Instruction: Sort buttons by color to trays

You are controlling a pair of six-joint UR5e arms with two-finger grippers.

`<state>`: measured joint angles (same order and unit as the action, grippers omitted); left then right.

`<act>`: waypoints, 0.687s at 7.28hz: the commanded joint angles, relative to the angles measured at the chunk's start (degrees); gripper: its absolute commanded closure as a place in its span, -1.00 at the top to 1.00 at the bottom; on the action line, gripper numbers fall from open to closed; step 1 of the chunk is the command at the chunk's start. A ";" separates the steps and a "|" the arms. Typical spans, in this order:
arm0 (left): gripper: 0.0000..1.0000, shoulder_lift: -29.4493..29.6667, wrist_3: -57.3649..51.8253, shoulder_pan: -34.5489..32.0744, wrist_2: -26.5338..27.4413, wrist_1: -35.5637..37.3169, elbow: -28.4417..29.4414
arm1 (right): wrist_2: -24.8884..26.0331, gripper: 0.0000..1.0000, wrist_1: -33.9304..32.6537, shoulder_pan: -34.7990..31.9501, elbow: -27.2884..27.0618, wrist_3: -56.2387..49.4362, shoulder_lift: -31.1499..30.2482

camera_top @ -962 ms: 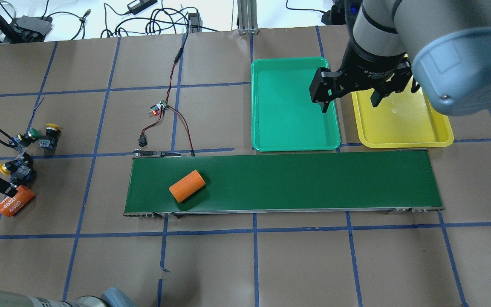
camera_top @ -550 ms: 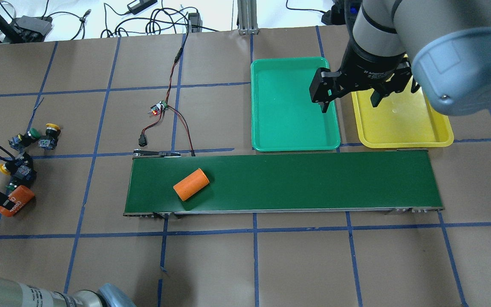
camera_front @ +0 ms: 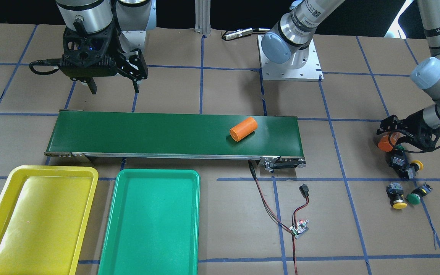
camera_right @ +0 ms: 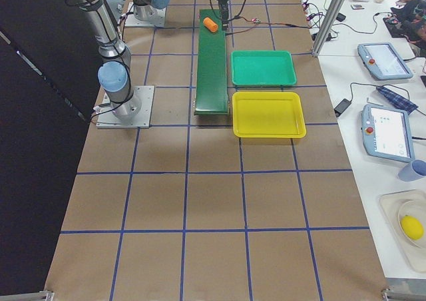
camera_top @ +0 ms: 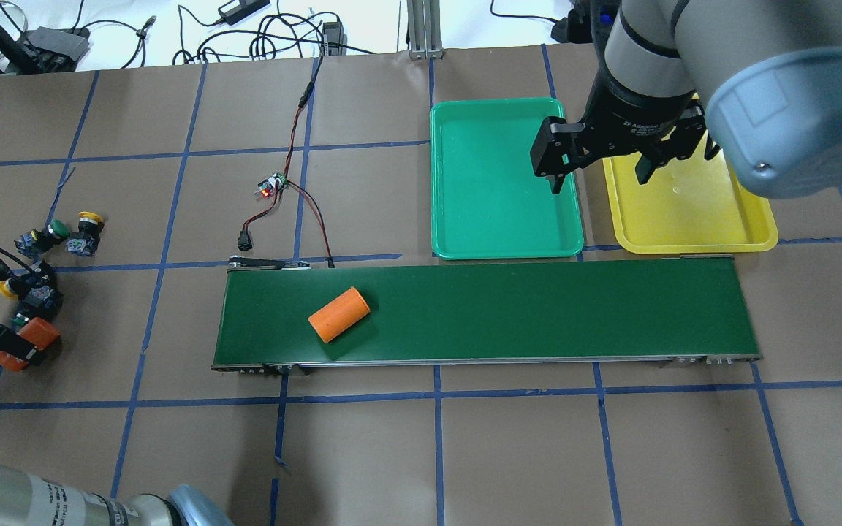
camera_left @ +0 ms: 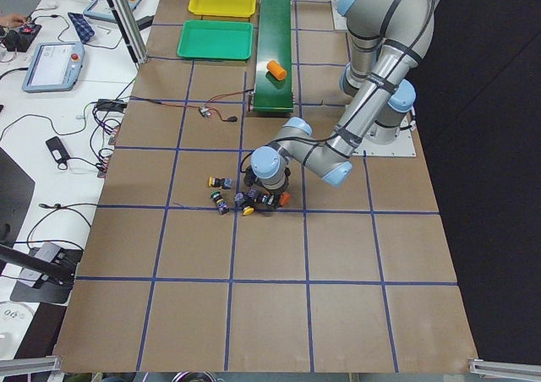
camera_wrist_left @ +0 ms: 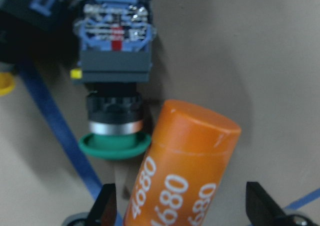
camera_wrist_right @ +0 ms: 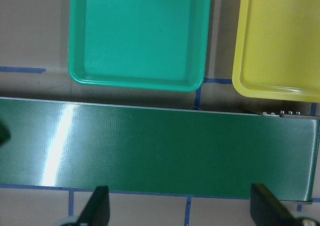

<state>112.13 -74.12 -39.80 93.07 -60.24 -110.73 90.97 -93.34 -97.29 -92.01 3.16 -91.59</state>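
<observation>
As far as the trays show, nothing is sorted yet: no button lies in the green tray (camera_top: 506,252) or the yellow tray (camera_top: 691,247). All four buttons are on the tabletop (camera_top: 465,453), close to the left tool (camera_wrist_left: 180,211).

The left tool's fingers stand wide on either side of an orange cylinder (camera_wrist_left: 185,151), with a gap showing on both sides. Just beside that cylinder, ahead of the fingers, a green button (camera_wrist_left: 114,111) lies on its side with its cap toward the tool. A yellow button (camera_top: 6,290) lies just past it. A second green button (camera_top: 58,229) and a second yellow button (camera_top: 89,219) sit together a little farther out.

The right tool (camera_top: 598,173) is spread wide and holds nothing. It hangs by the far end of the belt (camera_top: 538,314), with both trays ahead of it across the belt. Another cylinder (camera_top: 339,314) lies on the belt, well away from it.

All four picks and placements appear left to do, and the left tool seems lined up on the cylinder, not on a button.
</observation>
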 commanded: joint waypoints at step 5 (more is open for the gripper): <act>-1.00 -17.01 -0.68 -25.51 -1.65 -9.01 0.94 | -0.09 1.00 -0.09 0.00 -1.16 0.00 -0.08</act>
<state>98.77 -74.80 -55.76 92.35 -67.85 -110.43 90.88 -93.42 -97.30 -93.05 3.16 -91.66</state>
